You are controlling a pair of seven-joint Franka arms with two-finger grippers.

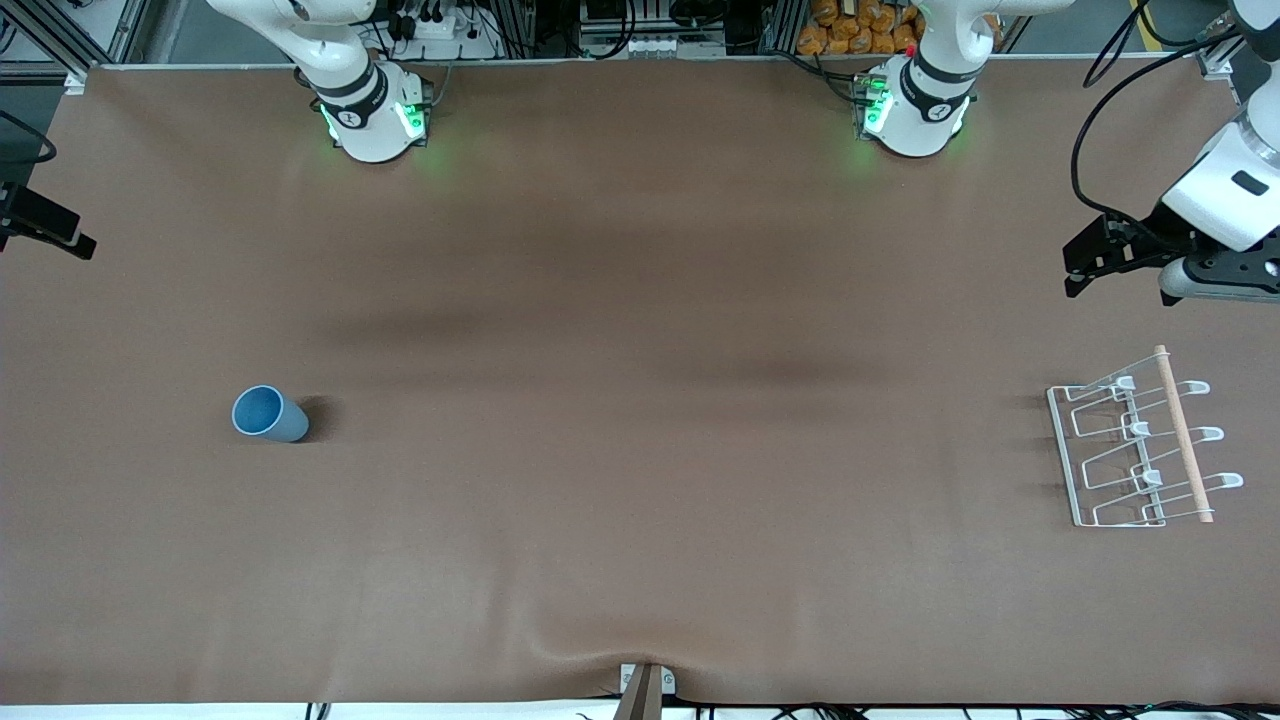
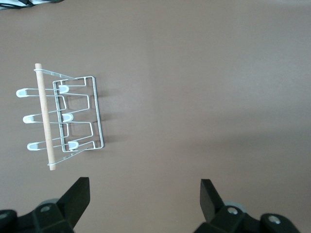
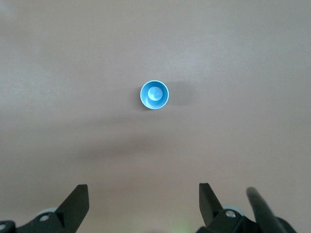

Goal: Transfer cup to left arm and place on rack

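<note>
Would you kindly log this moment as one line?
cup: upright, untouched | rack: empty | left gripper: open above table | right gripper: open above cup

Even, diffuse overhead light is seen across the brown table (image 1: pixel 640 560); no glare is recorded. Soft broad shadows are cast mid-frame in the front view. A short dark shadow is thrown beside the cup (image 1: pixel 269 414), and faint ones beside the rack (image 1: pixel 1140 450). Green glow is noted at the upper arm bases. Focus is held throughout; gripper fingers (image 2: pixel 77 196) are rendered slightly soft.
</note>
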